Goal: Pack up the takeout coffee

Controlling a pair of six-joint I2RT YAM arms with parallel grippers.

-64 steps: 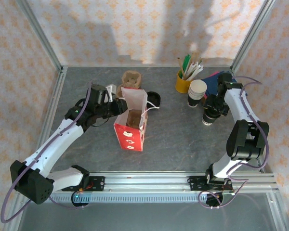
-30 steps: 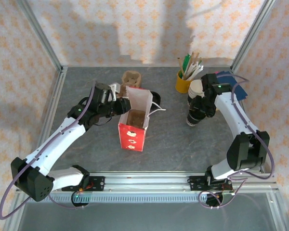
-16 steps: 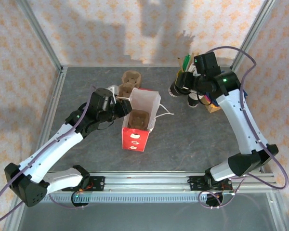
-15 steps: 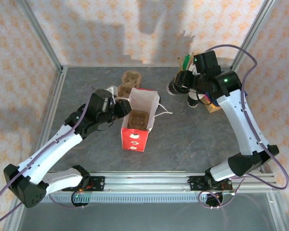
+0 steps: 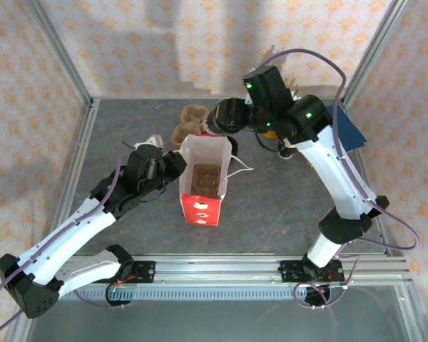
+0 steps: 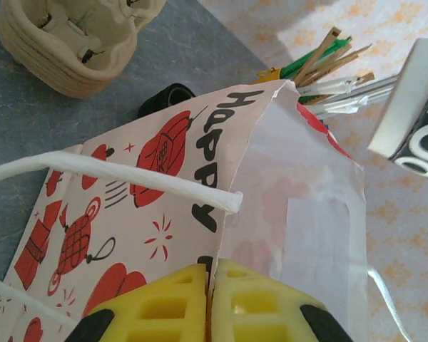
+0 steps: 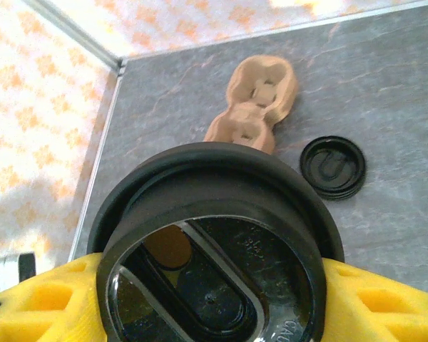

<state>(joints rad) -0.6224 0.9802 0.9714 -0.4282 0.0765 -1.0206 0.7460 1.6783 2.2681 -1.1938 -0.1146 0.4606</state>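
- left gripper (image 6: 211, 285): yellow fingers pressed together on the paper bag (image 5: 200, 187), pinching its left rim. The finger bases are cut off at the bottom of the left wrist view.
- paper bag: upright and open at mid counter (image 5: 285, 192). In the left wrist view its wall blocks most of what's behind it.
- inside the bag: a brown cup carrier (image 5: 202, 178) sits at the bottom. I can't make out anything in its cells.
- carrier stack (image 5: 187, 122): on the counter behind the bag, right end covered by the cup in the top view.
- coffee cup (image 5: 225, 117): clamped in the right gripper (image 7: 212, 303), off the counter, tipped sideways just past the bag's far rim, not in the bag.
- black lid (image 7: 212, 278): on the cup. In the right wrist view it hides the cup body.
- spare lids (image 7: 333, 166): flat on the counter right of the carrier stack, not touching it.
- stirrers (image 6: 321, 60): tips poke above the bag rim. Their cup is mostly hidden.
- blue flat item (image 5: 347, 128): far right, half behind the right arm (image 5: 332, 171), can't tell what it is.
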